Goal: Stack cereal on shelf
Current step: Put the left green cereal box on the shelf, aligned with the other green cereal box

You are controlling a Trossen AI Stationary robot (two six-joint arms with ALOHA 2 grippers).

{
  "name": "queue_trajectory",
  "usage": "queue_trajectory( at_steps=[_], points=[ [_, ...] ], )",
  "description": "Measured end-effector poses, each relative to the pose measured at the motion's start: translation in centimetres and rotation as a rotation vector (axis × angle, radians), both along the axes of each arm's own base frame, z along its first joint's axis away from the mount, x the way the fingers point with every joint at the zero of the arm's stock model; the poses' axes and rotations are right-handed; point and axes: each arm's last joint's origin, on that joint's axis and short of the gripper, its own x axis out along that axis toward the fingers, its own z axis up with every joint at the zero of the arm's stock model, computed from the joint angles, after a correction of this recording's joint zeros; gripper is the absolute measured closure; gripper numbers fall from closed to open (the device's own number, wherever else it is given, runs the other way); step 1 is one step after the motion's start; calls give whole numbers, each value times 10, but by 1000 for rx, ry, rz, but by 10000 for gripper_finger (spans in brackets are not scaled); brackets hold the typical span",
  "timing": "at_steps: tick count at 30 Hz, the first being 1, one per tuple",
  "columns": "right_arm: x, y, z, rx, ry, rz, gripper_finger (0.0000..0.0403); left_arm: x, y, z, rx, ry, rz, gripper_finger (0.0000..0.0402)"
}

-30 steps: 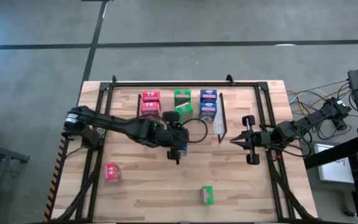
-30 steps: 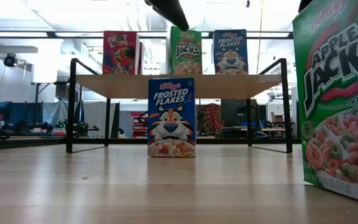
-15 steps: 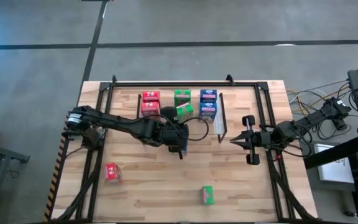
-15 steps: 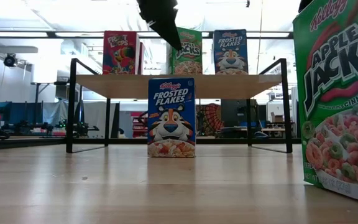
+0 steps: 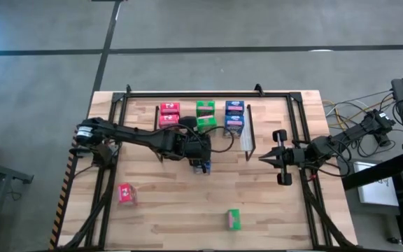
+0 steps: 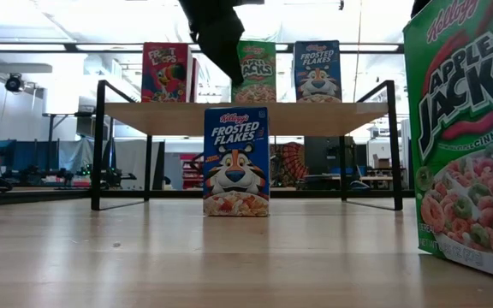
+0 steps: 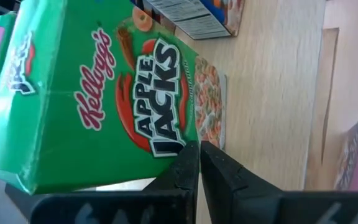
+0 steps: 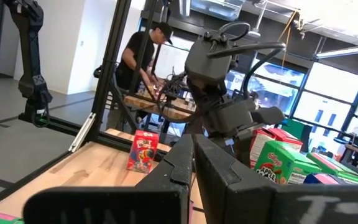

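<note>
Right now the left gripper (image 5: pixel 203 166) hovers just in front of the shelf (image 6: pixel 245 107), its fingers (image 7: pixel 188 168) clenched on nothing. A green cereal box (image 7: pixel 104 93) fills its wrist camera, standing on the shelf between a red box (image 5: pixel 168 113) and a blue box (image 5: pixel 234 112). My guess is one placement is done and the shut fingers are still nudging the green box straight. A second blue box (image 6: pixel 236 161) waits on the table (image 5: pixel 271 203) near the shelf; reaching it calls for opening first. The right gripper (image 5: pixel 264 159) idles beside the shelf, fingers pinched empty. From above, the arm hides part of the row, so I cannot count all boxes.
</note>
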Motion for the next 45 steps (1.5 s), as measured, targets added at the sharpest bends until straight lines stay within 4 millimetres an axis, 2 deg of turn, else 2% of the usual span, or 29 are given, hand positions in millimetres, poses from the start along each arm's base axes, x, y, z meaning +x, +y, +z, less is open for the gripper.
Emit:
queue_trajectory(
  at_steps=[30,37,41,45],
  points=[
    [0,0,0,-6,1,-1,394,-2,3,-3,2,19,12,401],
    [0,0,0,-6,1,-1,394,-2,-7,-3,-27,-22,19,401],
    [0,0,0,-6,1,-1,394,1,-11,-7,-59,-47,-1,401],
    [0,0,0,-5,2,-1,394,2,-11,-20,-56,-47,-4,401]
  ],
)
